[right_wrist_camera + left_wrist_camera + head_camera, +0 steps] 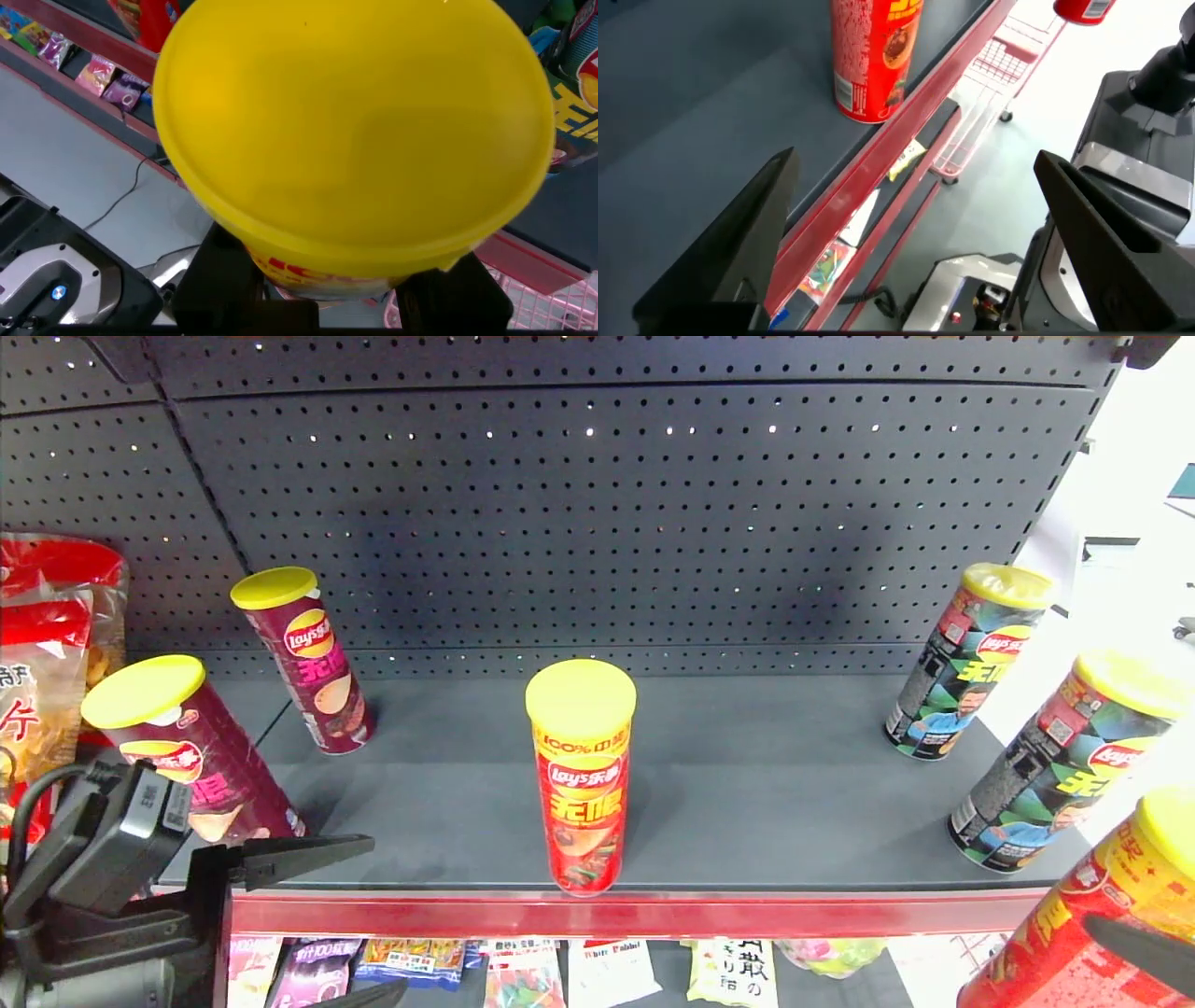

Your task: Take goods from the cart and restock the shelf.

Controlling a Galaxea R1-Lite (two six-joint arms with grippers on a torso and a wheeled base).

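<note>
Right end effector (336, 303) grips a red can (1092, 915) off the shelf's (747, 784) near right corner; left end effector (915, 159) gapes open. Seemingly tilted, the can could topple the black cans (1055, 765).

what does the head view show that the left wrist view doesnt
Head view adds: maroon cans on the shelf's left, dark patterned cans on its right, a snack bag at far left, the pegboard wall.
Left wrist view adds: the wire cart on the floor beside the shelf.
Both: the standing red can at the shelf's front, the red edge strip, packets below it, the open left gripper.
The held red can in the right gripper is plain in the head view; a red scrap at the wrist view's edge may be it.
</note>
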